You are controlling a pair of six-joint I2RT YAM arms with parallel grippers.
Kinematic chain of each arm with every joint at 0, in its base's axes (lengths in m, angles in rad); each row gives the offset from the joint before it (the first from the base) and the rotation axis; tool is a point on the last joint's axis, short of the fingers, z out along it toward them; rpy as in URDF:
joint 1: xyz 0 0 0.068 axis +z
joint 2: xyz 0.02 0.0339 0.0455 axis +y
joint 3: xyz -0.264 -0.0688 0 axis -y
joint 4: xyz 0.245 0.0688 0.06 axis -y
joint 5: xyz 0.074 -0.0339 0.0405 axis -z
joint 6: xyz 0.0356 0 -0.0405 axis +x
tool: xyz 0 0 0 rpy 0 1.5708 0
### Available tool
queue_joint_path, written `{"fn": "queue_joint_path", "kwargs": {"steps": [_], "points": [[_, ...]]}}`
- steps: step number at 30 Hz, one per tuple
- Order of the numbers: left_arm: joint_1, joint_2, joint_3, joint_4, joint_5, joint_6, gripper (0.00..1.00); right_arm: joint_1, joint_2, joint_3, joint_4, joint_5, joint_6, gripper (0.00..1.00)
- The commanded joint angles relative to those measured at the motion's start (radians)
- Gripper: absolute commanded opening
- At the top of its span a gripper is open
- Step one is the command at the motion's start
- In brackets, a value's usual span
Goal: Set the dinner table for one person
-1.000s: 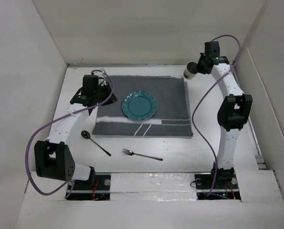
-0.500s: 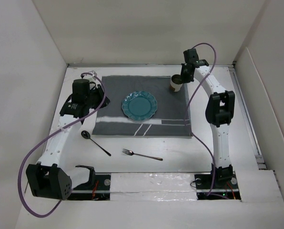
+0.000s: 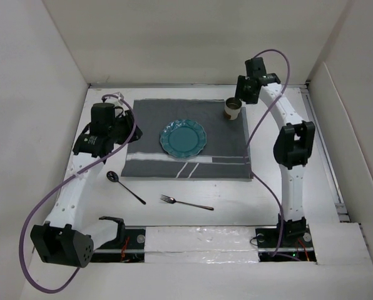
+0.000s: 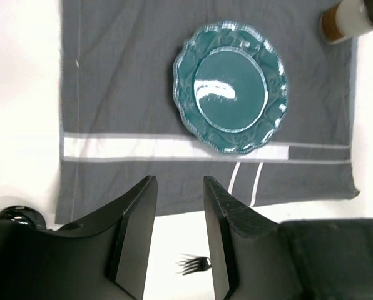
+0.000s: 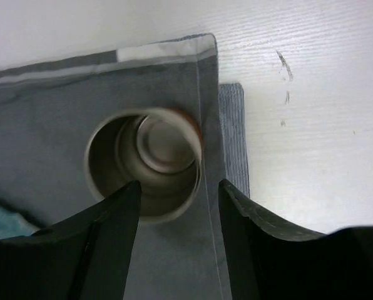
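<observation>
The dinner table [image 3: 249,200] carries a dark grey striped cloth [image 3: 149,125] with a teal plate [image 3: 183,138] on it. A white cup [image 3: 232,108] stands upright on the cloth's far right corner. My right gripper [image 3: 241,95] hovers just behind and above it. In the right wrist view that gripper [image 5: 177,190] is open, its fingers apart from the cup [image 5: 146,165]. My left gripper [image 3: 119,127] hangs over the cloth's left edge. In the left wrist view it [image 4: 180,187] is open and holds nothing, with the plate [image 4: 230,94] ahead.
A black spoon [image 3: 125,186] and a fork [image 3: 186,202] lie on the bare table in front of the cloth; the fork's tines [image 4: 196,265] show between my left fingers, far below. White walls enclose the table on three sides.
The right arm carried the cup from beyond the cloth onto its far right corner, set it down and opened. The left arm drew back to the left and its jaws parted.
</observation>
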Motion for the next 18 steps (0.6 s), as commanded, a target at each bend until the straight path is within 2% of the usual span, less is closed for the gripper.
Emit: {"fn": "queue_joint_path", "kwargs": {"steps": [1,2,3,4,5,6,8,10,12,13,14,15,16,17,18], "points": [[0.003,-0.028,0.13,-0.04,-0.044,0.028,0.33,-0.008,-0.279,-0.064,0.07,-0.08,-0.026,0.55],[0.003,-0.03,0.141,-0.043,-0.038,0.027,0.34,0.003,-0.335,-0.122,0.102,-0.103,-0.028,0.48],[0.003,-0.033,0.149,-0.04,-0.014,0.014,0.33,0.012,-0.459,-0.265,0.174,-0.108,-0.034,0.36],[0.003,-0.036,0.152,-0.033,0.003,0.004,0.3,0.023,-0.521,-0.346,0.21,-0.181,-0.042,0.12],[0.003,-0.043,0.15,-0.025,0.022,-0.006,0.26,0.05,-0.579,-0.427,0.239,-0.209,-0.046,0.0],[0.003,-0.045,0.144,-0.016,0.06,-0.021,0.17,0.065,-0.695,-0.589,0.288,-0.247,-0.069,0.0],[0.003,-0.049,0.11,0.022,0.086,-0.023,0.0,0.105,-0.8,-0.751,0.334,-0.347,-0.103,0.0],[0.003,-0.042,0.09,0.023,0.06,-0.016,0.0,0.199,-0.927,-0.946,0.341,-0.343,-0.135,0.0],[0.003,-0.033,0.09,0.015,0.03,-0.009,0.0,0.319,-0.986,-1.042,0.295,-0.328,-0.148,0.0],[0.003,-0.033,0.098,0.013,0.02,-0.004,0.0,0.367,-1.032,-1.126,0.285,-0.326,-0.143,0.14],[0.003,-0.028,0.104,0.015,0.017,-0.003,0.0,0.415,-1.046,-1.161,0.278,-0.321,-0.14,0.23],[0.003,-0.023,0.113,0.015,0.017,-0.001,0.04,0.466,-1.06,-1.196,0.288,-0.314,-0.123,0.31],[0.003,-0.02,0.142,0.013,0.016,-0.001,0.1,0.551,-1.071,-1.228,0.305,-0.308,-0.106,0.45],[0.003,-0.016,0.158,0.015,0.011,-0.004,0.2,0.587,-1.078,-1.282,0.327,-0.306,-0.096,0.51],[0.003,-0.013,0.176,0.015,0.011,-0.007,0.23,0.619,-1.071,-1.3,0.371,-0.3,-0.077,0.55]]}}
